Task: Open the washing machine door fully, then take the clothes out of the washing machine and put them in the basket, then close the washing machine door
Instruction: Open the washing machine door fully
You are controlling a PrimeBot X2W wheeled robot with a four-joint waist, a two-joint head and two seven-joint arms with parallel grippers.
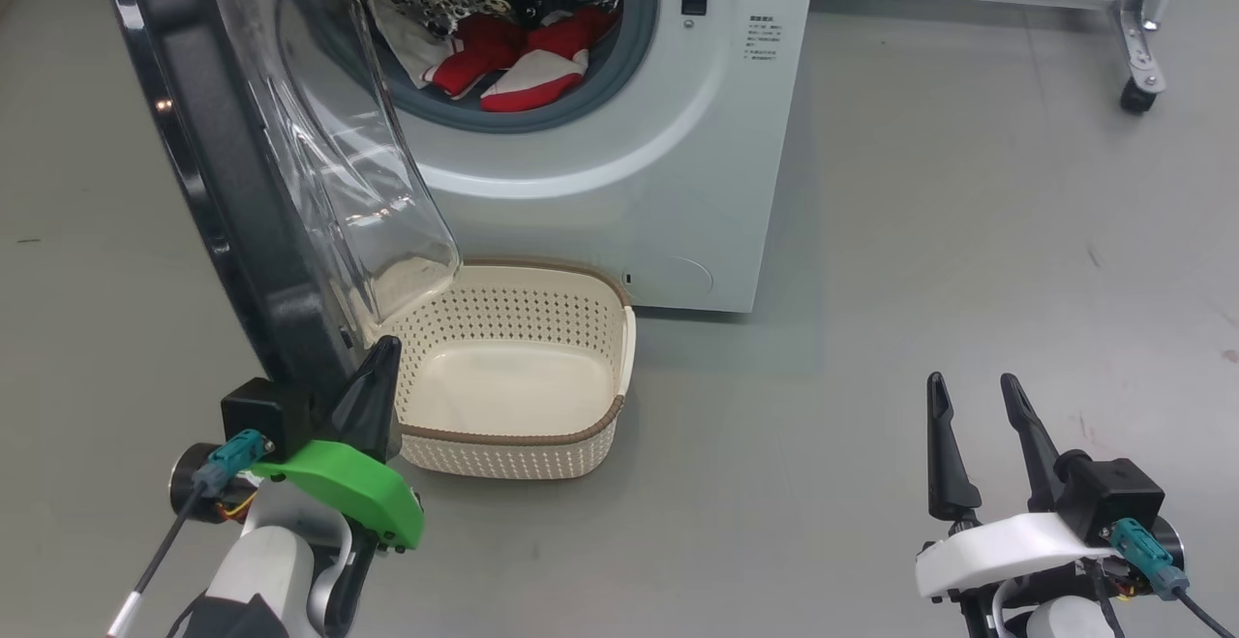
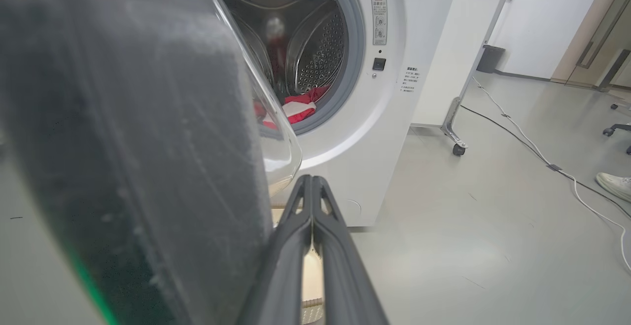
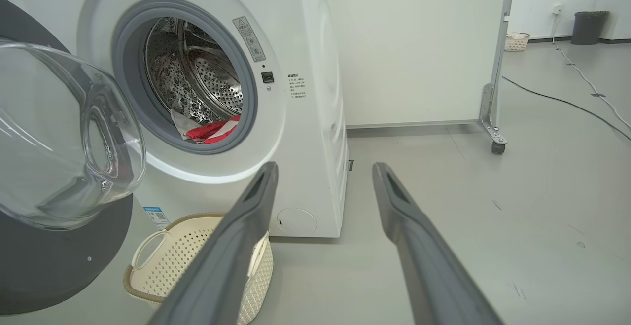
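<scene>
The door (image 1: 232, 231) is being seen swung out from the washer (image 1: 697, 164), its black rim standing edge-on to the head view and its clear glass bowl (image 1: 339, 164) bulging toward the drum opening. The clothes (image 1: 528, 62), red with white, are being seen inside the drum, lying at the lower lip of the opening against the grey seal. The basket (image 1: 503, 459) is being shown empty on the floor (image 1: 871, 280), just in front of the washer's lower front and beneath the glass bowl. The left gripper (image 1: 385, 348) is being held with its fingers (image 2: 291, 236) pressed together, pinching nothing. Its tip is being held just beside the door's bottom edge and the basket's left side; whether the door is being touched cannot be told. In the left wrist view the door's dark rim is being seen close at the left. The right gripper (image 1: 973, 384) is being held spread and empty above bare floor, well apart from the washer and to its right. A wheeled frame (image 1: 1142, 38) is being seen at the floor's far right, and a cable (image 2: 512, 127) and a shoe (image 2: 613, 184) beyond it.
</scene>
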